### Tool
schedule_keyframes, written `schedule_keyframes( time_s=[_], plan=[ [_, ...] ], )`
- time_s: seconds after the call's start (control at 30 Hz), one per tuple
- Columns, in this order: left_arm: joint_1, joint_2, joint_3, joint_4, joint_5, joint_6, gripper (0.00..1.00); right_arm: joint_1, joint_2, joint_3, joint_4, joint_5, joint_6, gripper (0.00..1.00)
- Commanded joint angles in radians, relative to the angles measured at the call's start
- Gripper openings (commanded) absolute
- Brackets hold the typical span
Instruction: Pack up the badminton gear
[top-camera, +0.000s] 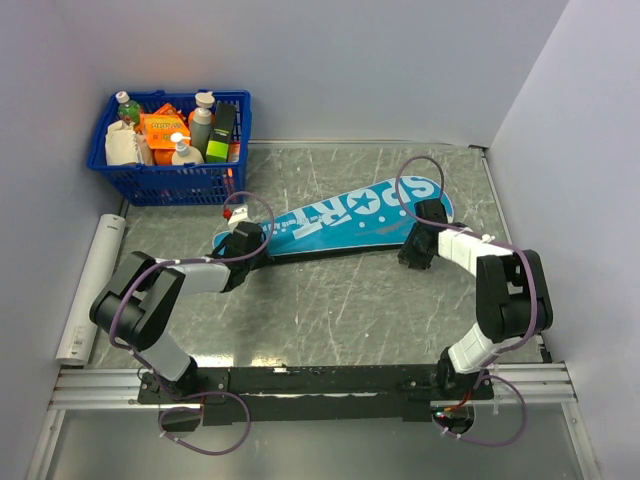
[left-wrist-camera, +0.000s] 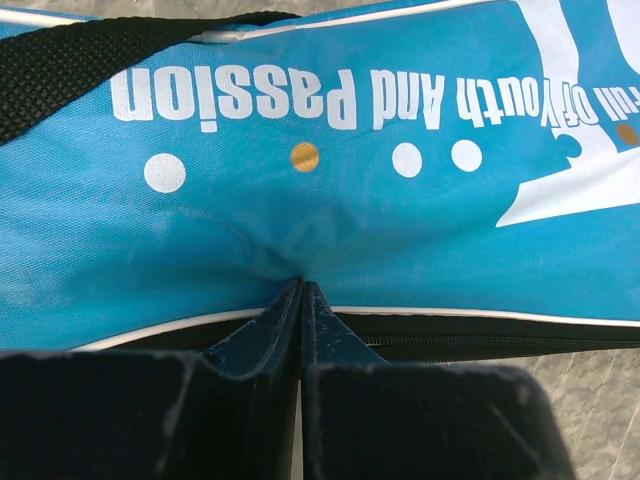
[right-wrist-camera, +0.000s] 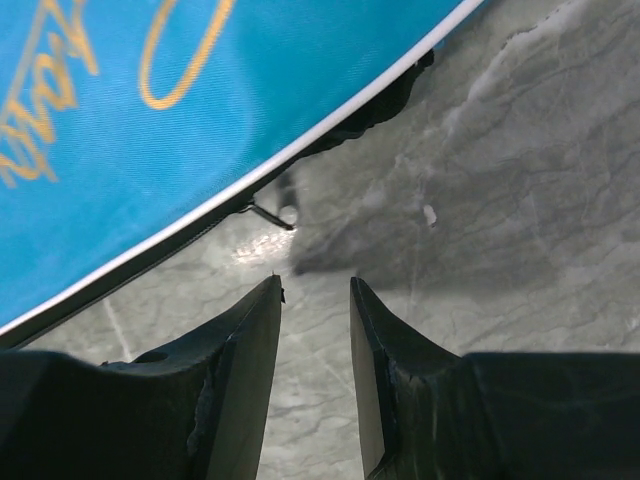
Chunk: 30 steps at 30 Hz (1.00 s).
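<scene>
The long teal bag (top-camera: 340, 215) printed "SPORT" lies slantwise across the table, narrow end to the left. My left gripper (top-camera: 250, 243) is at that narrow end. In the left wrist view its jaws (left-wrist-camera: 302, 283) are shut and pinch a pucker of the bag's fabric (left-wrist-camera: 300, 200) just above the zip (left-wrist-camera: 480, 342). My right gripper (top-camera: 415, 255) is at the near edge of the wide end. It is open and empty (right-wrist-camera: 315, 285) above the table, just short of the bag's edge (right-wrist-camera: 120, 150) and a small zip pull (right-wrist-camera: 272, 214). No rackets or shuttlecocks show.
A blue basket (top-camera: 130, 182) of bottles and packets stands at the back left, close to the bag's narrow end. A white roll (top-camera: 90, 290) lies along the left edge. Walls close in the left, back and right. A black strap (left-wrist-camera: 80, 60) crosses the bag.
</scene>
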Motion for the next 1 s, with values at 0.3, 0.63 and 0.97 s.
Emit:
schedule_keyframes(
  time_s=[0.3, 0.63, 0.97],
  plan=[
    [-0.011, 0.052, -0.015, -0.124, 0.07, 0.019, 0.09, -0.014, 0.081, 0.119, -0.012, 0.031, -0.076, 0.4],
    [-0.011, 0.063, -0.014, -0.128, 0.07, 0.02, 0.09, -0.013, 0.166, 0.215, -0.069, 0.025, -0.147, 0.41],
    [-0.012, 0.065, -0.014, -0.126, 0.07, 0.022, 0.09, -0.013, 0.192, 0.249, -0.075, 0.011, -0.178, 0.18]
  ],
)
